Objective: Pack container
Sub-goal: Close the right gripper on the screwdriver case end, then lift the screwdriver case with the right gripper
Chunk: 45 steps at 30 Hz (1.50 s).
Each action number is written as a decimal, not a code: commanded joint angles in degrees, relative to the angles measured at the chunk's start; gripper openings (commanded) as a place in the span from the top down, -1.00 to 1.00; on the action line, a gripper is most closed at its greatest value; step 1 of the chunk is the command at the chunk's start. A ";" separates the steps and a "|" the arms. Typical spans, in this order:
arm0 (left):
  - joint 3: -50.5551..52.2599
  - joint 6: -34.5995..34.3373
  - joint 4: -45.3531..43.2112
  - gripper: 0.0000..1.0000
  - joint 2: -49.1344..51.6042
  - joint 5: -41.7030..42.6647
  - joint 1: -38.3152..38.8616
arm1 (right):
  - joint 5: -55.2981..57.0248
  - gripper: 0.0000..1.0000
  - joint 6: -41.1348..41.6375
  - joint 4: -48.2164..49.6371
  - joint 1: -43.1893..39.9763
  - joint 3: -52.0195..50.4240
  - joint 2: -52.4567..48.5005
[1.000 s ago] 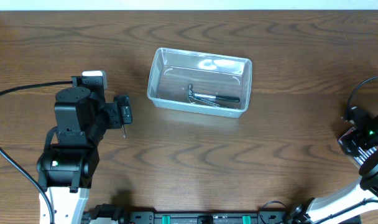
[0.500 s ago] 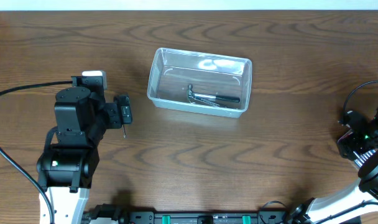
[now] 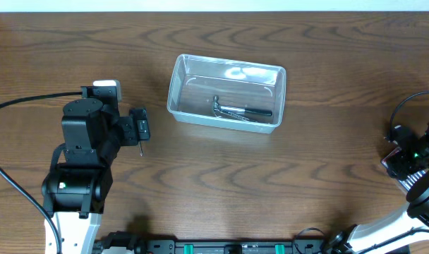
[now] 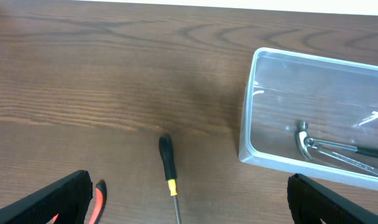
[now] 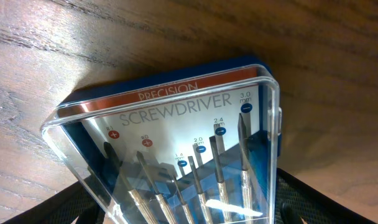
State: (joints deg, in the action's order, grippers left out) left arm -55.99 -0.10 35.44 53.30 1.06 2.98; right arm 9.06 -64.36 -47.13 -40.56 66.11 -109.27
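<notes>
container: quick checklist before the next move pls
1. container has free room: ok, only a hammer and a thin metal tool inside.
2. left gripper open: ok.
3. screwdriver lined up for the left gripper: ok, roughly centred in the left wrist view.
4. right gripper hold on the screwdriver set case: cannot tell.
5. container upright and untouched by either gripper: ok.
</notes>
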 commanded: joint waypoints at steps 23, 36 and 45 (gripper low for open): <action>-1.36 0.50 -0.39 -0.97 -0.26 -0.68 -0.35 | -0.96 -0.25 1.75 2.47 0.48 -1.84 -2.01; -1.36 0.50 -0.39 -0.97 -0.26 -0.68 -0.35 | -0.94 0.00 2.19 3.28 1.09 -1.84 -2.01; -1.36 0.50 -0.39 -0.97 -0.26 -0.68 -0.35 | -1.38 0.38 5.18 5.81 3.54 -1.66 -2.01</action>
State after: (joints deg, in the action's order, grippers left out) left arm -55.99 -0.10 35.35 53.30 1.06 2.98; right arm 10.17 -62.48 -42.89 -38.54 66.11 -108.88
